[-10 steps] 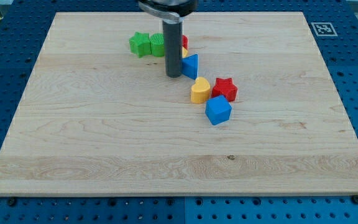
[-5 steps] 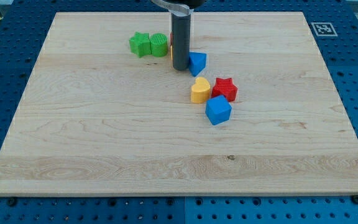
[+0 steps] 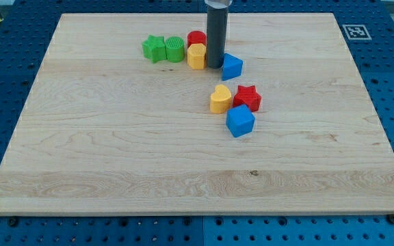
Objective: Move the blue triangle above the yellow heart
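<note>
- The rod's lower end, my tip point(image 3: 215, 65), is seen planted on the wooden surface point(image 3: 115, 150) in the upper middle of the view, with the dark rod rising straight up out of the top edge.
- No jaws are fitted on this rig, so there's nothing to be called open or closed, just the plain rod.
- The blue triangle point(image 3: 232, 66) is found right against the tip, on the view's right side of it, touching or very nearly so.
- The yellow heart point(image 3: 219, 100) is sat lower down in the view, below the triangle and a touch to the left, with a clear gap of bare wood between the two.
- A red star point(image 3: 247, 98) is pressed up to the heart's right side, and a blue cube-ish block point(image 3: 240, 121) is tucked just below those two, close enough to look like it's touching.
- On the tip's left, a yellow block point(image 3: 196, 57) is seen just beside the rod, with a red block point(image 3: 196, 38) right behind it towards the view's top; their exact shapes can't really be made out.
- Further left, a green star point(image 3: 154, 48) and a second green block point(image 3: 175, 49) with a ribbed look are lined up side by side, touching each other.
- A small black-and-white marker tag point(image 3: 353, 31) is stuck on the blue pegboard past the surface's top right corner.
</note>
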